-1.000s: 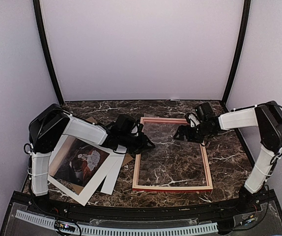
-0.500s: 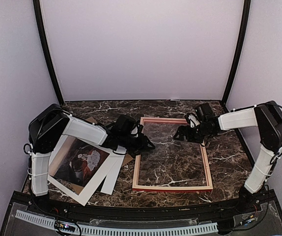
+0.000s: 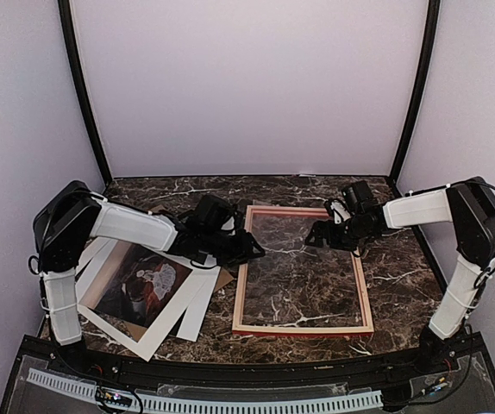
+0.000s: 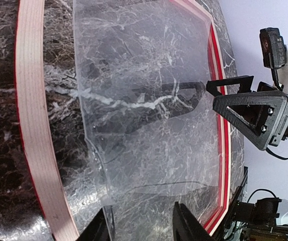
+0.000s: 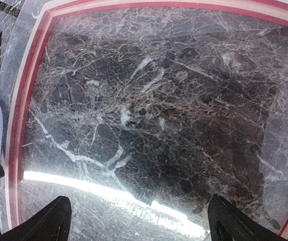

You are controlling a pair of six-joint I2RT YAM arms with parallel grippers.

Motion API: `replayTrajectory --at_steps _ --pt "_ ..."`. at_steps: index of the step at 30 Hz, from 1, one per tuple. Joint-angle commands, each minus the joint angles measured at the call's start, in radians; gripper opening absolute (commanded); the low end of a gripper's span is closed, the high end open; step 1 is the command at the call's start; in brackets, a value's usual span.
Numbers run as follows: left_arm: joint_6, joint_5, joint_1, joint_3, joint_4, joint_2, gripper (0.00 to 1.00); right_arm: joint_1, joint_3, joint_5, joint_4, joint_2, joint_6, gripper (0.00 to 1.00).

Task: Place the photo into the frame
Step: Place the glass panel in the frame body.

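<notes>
Frame (image 3: 240, 293): pale back up, flat on the counter (image 3: 403, 276), centre-right.
Photo (image 3: 140, 285): picture up, near left corner, on a white mat (image 3: 157, 332); apart from the frame.
Clear pane (image 3: 286, 231): inside the frame's far end.
Left gripper (image 4: 144, 226): partly spread at the pane's left edge.
Right gripper (image 5: 139, 221): spread wide over the pane.

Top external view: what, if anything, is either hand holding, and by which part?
Nothing is visibly gripped: the left hand and right hand both stand open at opposite edges of the clear pane over the frame.
</notes>
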Motion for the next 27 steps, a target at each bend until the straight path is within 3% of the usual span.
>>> replayTrajectory --at_steps 1,21,27 --pt "0.053 -0.067 -0.007 -0.022 -0.049 -0.081 0.42 0.007 -0.005 0.025 -0.017 0.022 -0.007 0.96" --pt "0.164 -0.233 0.026 -0.009 -0.144 -0.128 0.46 0.007 0.021 0.026 -0.044 -0.008 -0.027 0.96" --pt "0.238 -0.255 0.055 0.026 -0.213 -0.128 0.66 -0.001 0.026 0.13 -0.112 -0.12 -0.047 0.98"
